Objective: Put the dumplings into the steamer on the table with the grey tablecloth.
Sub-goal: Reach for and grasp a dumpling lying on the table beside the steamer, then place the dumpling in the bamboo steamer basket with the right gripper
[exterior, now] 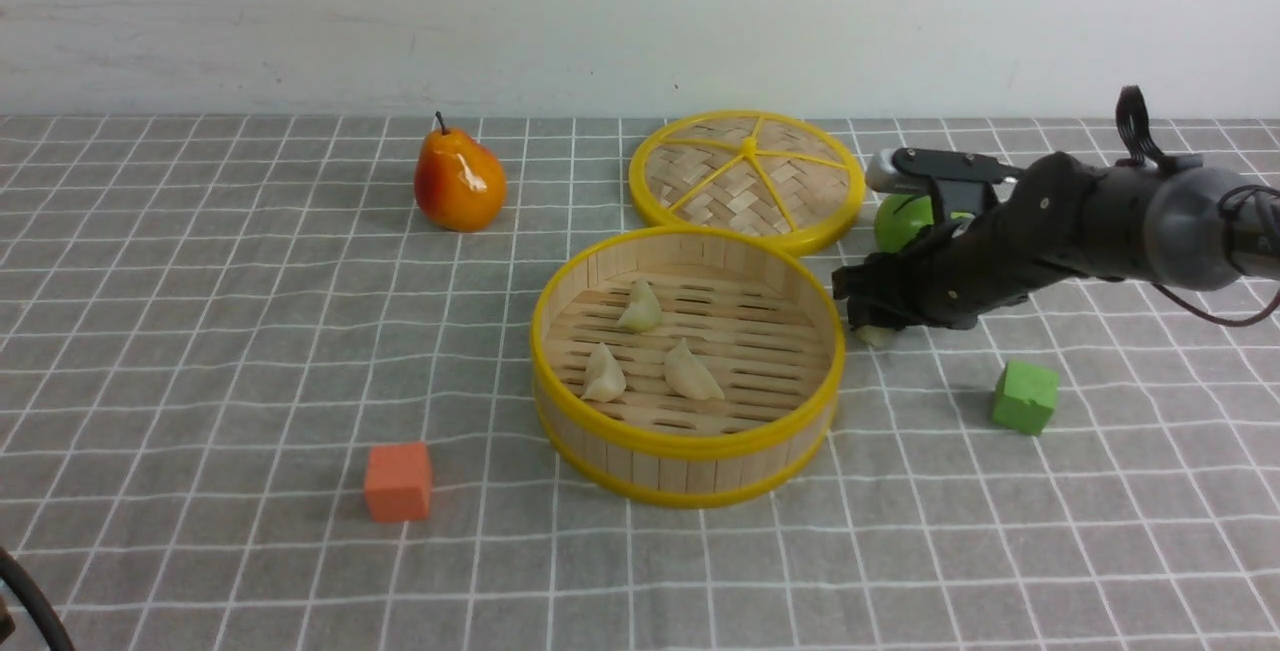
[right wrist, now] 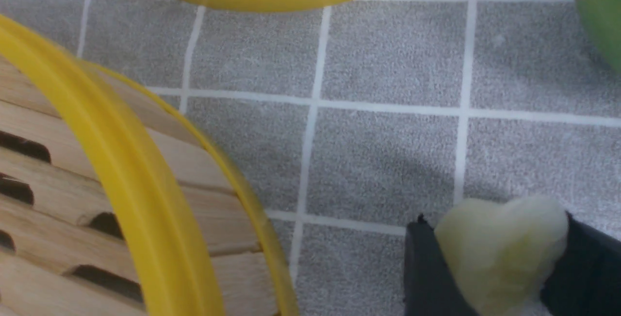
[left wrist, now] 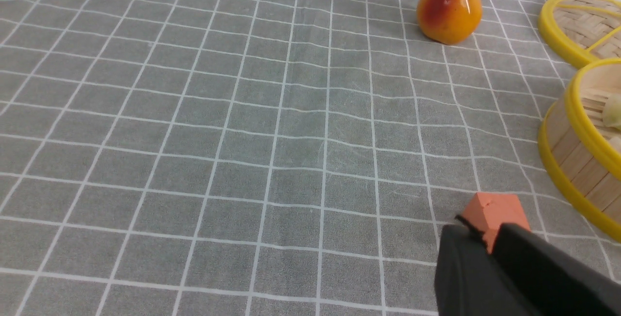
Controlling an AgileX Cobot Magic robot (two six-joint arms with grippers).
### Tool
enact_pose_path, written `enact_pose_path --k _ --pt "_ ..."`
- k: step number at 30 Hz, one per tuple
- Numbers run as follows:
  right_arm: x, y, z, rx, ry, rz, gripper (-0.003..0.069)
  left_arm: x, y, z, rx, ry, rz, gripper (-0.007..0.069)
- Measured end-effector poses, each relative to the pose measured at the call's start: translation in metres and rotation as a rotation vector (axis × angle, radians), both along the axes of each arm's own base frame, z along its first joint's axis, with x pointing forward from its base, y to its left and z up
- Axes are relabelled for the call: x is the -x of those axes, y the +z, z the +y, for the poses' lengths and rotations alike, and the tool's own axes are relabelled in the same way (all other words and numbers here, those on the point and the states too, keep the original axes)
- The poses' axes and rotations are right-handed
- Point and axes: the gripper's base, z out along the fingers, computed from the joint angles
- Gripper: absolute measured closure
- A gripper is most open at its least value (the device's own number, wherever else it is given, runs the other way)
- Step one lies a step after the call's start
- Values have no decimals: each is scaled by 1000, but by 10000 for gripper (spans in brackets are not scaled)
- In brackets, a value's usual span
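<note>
**Three dumplings in, a fourth pinched at the rim**

One steamer (exterior: 688, 446) is counted at the centre, the biggest thing on show, and one woven lid (exterior: 745, 181) is seen lying flat just behind it. One orange-red pear (exterior: 460, 181) is stood upright to the far left, and one round green fruit (exterior: 900, 221) is partly hidden behind the right arm. Two cubes are noted: an orange cube (exterior: 398, 481) front-left of the steamer, a green cube (exterior: 1025, 396) well to its right. Four dumplings are tallied. Three dumplings (exterior: 640, 309) are laid apart on the slatted floor.

The fourth dumpling (right wrist: 499, 253) is clamped between the black fingers of the right gripper (exterior: 872, 323), held low just outside the steamer's right wall, over the cloth. The left gripper (left wrist: 482, 238) is caught only at its wrist view's edge; it is nearly closed.

Everything is set on the table (exterior: 1100, 551), which is covered by the grey tablecloth (exterior: 200, 331), white-gridded and slightly wrinkled. A plain pale wall (exterior: 640, 11) is seen behind.
</note>
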Motion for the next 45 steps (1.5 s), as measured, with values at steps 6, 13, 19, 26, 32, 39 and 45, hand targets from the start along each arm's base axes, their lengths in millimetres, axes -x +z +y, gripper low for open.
enact_pose_path --k 6,13,19,26,32,39,45 --pt "2 6 0 17 24 9 367 0 0 0 0 0 0 536" --pt "17 71 1 -26 43 -60 367 0 0 0 -6 -1 -4 533" --pt "40 111 36 -166 117 -55 367 0 1 0 -16 -3 -13 532" --pt "49 72 98 -108 326 -28 367 -1 2 -1 -13 -16 -24 523" --pt "34 37 106 -71 280 -73 367 -1 2 -1 -11 -21 -28 515" --pt "32 40 105 -66 266 -107 259 -1 3 -1 -14 -22 -31 514" --pt "43 93 91 -46 303 -183 219 -1 3 -1 -16 -22 -32 512"
